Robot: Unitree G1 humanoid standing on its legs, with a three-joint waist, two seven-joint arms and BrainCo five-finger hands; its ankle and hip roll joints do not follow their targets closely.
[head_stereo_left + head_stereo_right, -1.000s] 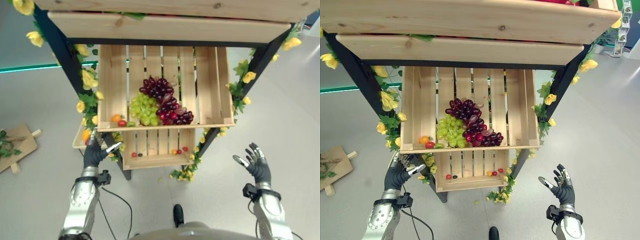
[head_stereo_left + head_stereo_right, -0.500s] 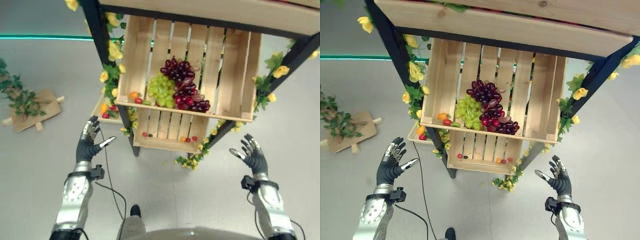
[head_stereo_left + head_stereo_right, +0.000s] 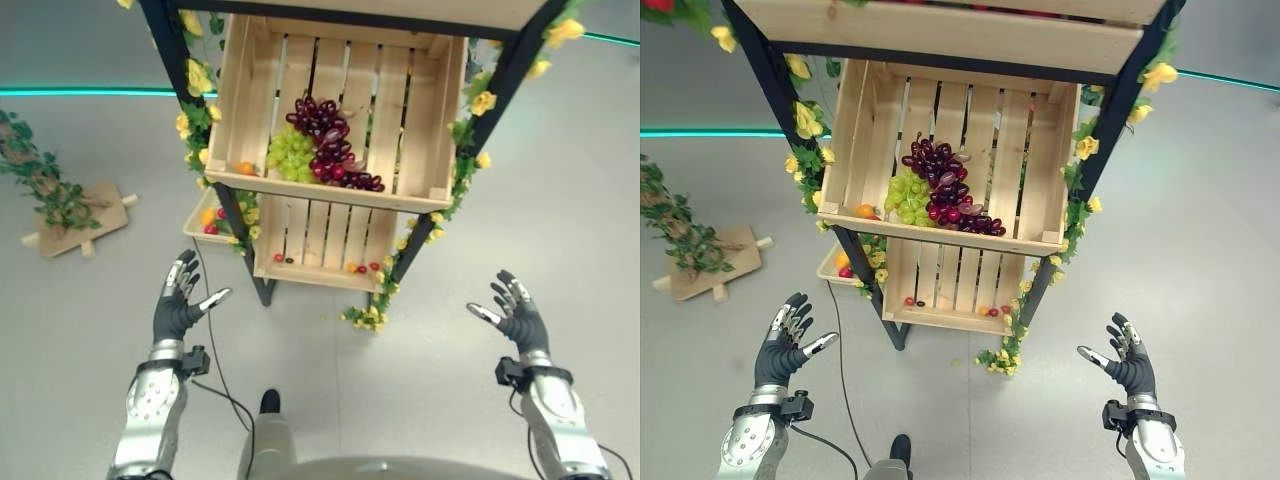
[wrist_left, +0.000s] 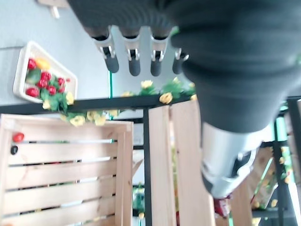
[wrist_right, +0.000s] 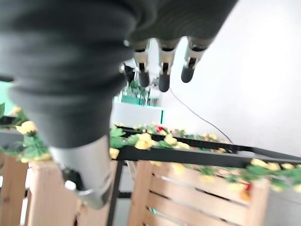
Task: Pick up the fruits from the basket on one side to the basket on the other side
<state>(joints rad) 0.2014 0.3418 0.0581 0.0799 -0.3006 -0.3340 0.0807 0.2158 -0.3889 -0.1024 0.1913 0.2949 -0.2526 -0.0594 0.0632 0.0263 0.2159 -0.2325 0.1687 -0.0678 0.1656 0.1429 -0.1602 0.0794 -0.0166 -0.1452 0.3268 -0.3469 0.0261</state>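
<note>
From the left eye view I have both hands out in front of the stand and well short of it: my left hand (image 3: 180,308) with fingers spread and nothing in it, my right hand (image 3: 516,314) likewise splayed and empty. I judge the step in hand to be backing away from the stand, so I would get clear of it before curling any fingers. The upper crate (image 3: 240,100) holds dark red grapes (image 3: 328,140) touching green grapes (image 3: 290,155), with an orange fruit (image 3: 245,168) at the front left corner. The lower crate (image 3: 268,248) has a few small red fruits (image 3: 362,267) scattered on its slats.

In the right eye view a white tray (image 3: 828,268) sits low beside the stand's left leg, with red and orange fruit in it.

The left wrist view shows my fingers (image 4: 133,59) straight, the tray past them.

The right wrist view shows straight fingers (image 5: 162,66) and a flowered rail
</note>
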